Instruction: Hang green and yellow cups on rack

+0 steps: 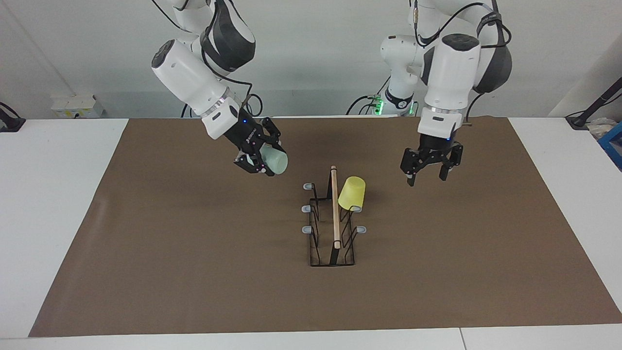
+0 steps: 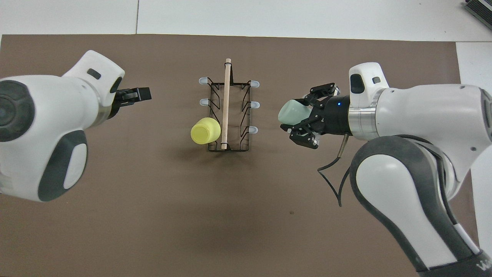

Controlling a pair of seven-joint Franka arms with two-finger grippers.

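Note:
The rack [image 1: 334, 214] stands mid-table on the brown mat, with its wooden rod running away from the robots; it also shows in the overhead view [image 2: 226, 100]. The yellow cup [image 1: 351, 193] hangs upside down on the prong nearest the robots, on the side toward the left arm [image 2: 205, 130]. My right gripper [image 1: 262, 163] is shut on the pale green cup [image 1: 275, 162], tilted on its side in the air over the mat, beside the rack toward the right arm's end [image 2: 292, 111]. My left gripper [image 1: 427, 177] is open and empty, raised over the mat toward the left arm's end [image 2: 140, 94].
The brown mat [image 1: 194, 267] covers most of the white table [image 1: 58, 146]. Several grey-capped prongs of the rack carry nothing. A loose black cable [image 2: 330, 165] hangs from the right arm's wrist.

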